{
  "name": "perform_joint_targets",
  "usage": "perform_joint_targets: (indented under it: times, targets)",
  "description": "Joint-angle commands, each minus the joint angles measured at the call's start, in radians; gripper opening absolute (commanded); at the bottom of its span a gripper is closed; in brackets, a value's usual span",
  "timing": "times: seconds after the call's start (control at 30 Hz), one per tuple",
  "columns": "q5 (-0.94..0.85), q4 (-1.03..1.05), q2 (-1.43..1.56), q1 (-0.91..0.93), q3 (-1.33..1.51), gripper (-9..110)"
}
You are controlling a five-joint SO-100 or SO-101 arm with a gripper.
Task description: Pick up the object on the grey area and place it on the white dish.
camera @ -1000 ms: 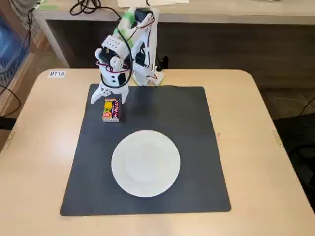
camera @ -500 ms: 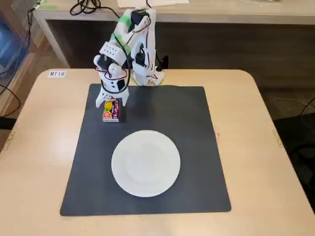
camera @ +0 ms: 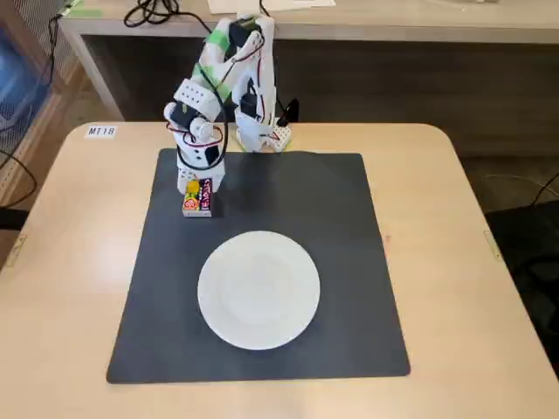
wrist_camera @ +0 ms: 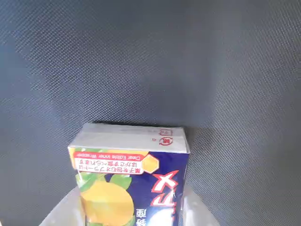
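Arm bent low over the snack packet near the mat's far left corner; plate bare.

In the fixed view the gripper (camera: 196,188) reaches down onto the snack packet (camera: 197,201), which lies on the grey mat (camera: 341,262) close to its far left corner. The wrist view shows the packet (wrist_camera: 131,179) between pale fingers (wrist_camera: 63,212) pressed to both its sides, so the jaws are closed around it. The white plate (camera: 258,290), toward the mat's near edge, holds nothing.
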Motion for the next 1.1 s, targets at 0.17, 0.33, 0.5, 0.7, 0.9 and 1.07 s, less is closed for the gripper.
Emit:
perform_joint_targets:
  times: [0.17,0.33,0.5,0.7,0.9,1.07]
  targets:
    - [-0.041,-0.020,0.000,-0.067,-0.155,22]
    - [-0.104,-0.021,-0.020,-0.144,-0.302,18]
    - [-0.170,-0.041,-0.081,-0.249,-0.434,15]
    - [-0.364,-0.051,-0.216,-0.385,-0.630,14]
    - [-0.571,-0.063,-0.359,-0.495,-0.790,15]
    - [-0.718,-0.051,-0.511,-0.554,-0.960,16]
